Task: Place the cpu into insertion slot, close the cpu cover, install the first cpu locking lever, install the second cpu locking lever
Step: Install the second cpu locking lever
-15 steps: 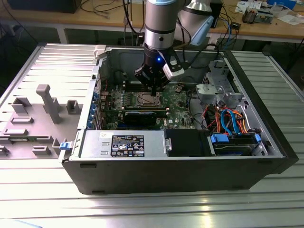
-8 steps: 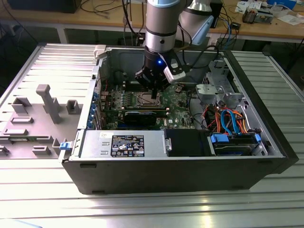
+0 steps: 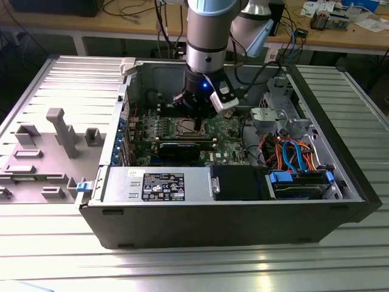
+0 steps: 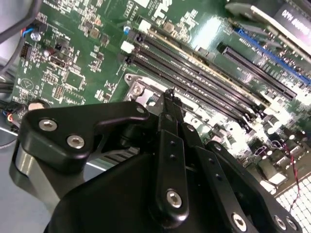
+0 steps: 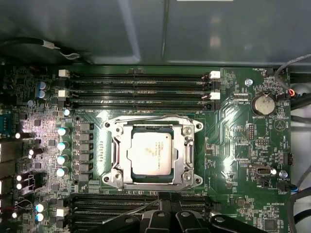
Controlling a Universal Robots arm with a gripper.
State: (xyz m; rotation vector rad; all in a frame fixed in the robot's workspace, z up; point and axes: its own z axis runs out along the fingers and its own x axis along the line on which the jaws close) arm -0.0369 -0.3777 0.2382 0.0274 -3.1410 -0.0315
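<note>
cpu [image 5: 151, 154] flat in socket, cpu cover [image 5: 187, 148] closed around it

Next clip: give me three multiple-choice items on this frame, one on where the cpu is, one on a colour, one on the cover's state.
1. Where is the cpu?
A. in the socket on the board
B. on the table outside the case
C. in a memory slot

2. What colour is the board?
A. blue
B. green
C. red

3. How does the cover lie?
A. standing upright
B. taken off
C. down flat around the cpu

Key: 1 A, the first wrist view shows it seated in the socket. 2 B, the board's surface is green in both wrist views. 3 C, the frame lies flat with the cpu showing through its window.
</note>
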